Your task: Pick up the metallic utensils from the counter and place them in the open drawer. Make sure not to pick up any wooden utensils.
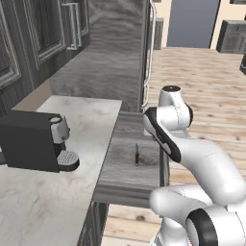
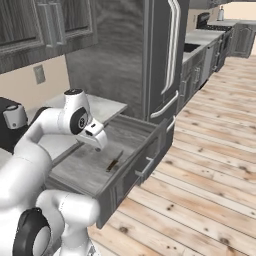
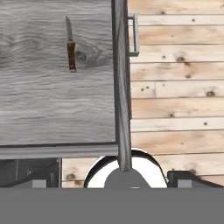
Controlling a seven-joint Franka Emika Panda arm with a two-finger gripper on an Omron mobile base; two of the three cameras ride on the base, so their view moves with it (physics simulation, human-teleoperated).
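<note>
One knife (image 3: 70, 47) lies in the open drawer (image 3: 123, 105); jaws spread wide (empty) above it

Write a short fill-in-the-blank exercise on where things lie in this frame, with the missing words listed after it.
1. The knife lies on the floor of the open ____.
2. The black coffee machine stands on the ____.
3. The drawer is pulled out over a ____ plank floor.
4. The jaws of the gripper stand ____, holding nothing.

Missing words: drawer; counter; wooden; open
</note>
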